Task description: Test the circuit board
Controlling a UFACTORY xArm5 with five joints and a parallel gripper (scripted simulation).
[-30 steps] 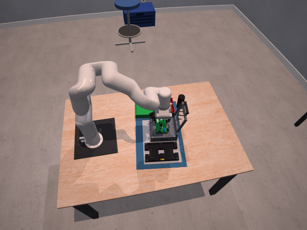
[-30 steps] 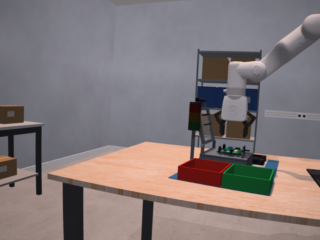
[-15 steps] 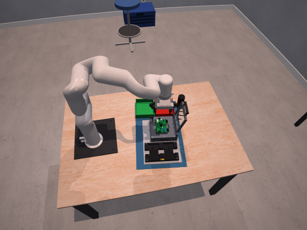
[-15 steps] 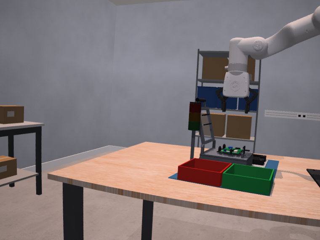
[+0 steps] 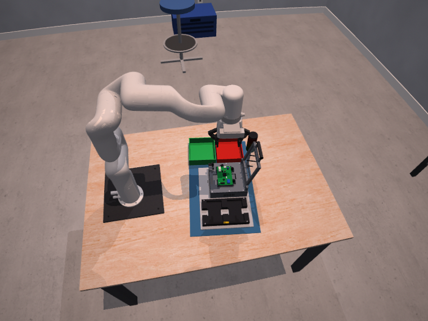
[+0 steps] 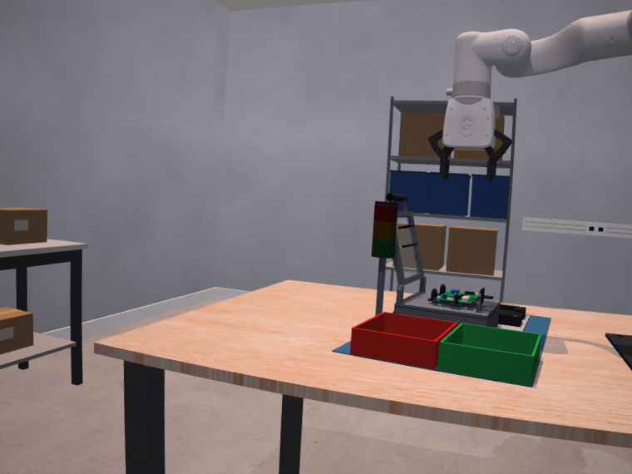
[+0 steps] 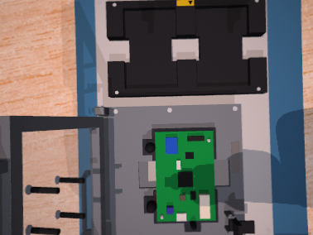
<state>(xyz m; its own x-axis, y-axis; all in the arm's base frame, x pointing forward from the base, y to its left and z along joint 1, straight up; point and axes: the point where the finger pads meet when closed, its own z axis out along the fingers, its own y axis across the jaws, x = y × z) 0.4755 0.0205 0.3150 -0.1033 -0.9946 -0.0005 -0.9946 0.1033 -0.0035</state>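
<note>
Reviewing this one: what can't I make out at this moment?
- Bin floors: in the exterior view, the near walls of the red bin and green bin hide them.
- Robot base: past the exterior view's right edge.
- Signal light: outside the wrist view.
- Pin fit in the board: too small in the top view.

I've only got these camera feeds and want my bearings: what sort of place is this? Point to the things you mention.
Probably an electronics test bench in a workshop or lab: a circuit board (image 5: pixel 224 175) (image 6: pixel 457 298) (image 7: pixel 174 178) in an open-lidded tester (image 5: pixel 228 193) (image 6: pixel 444 312) (image 7: pixel 132 124), a stacked signal light (image 5: pixel 252 137) (image 6: pixel 384 230), and a shelf unit (image 6: pixel 514 130) of boxes behind.
</note>
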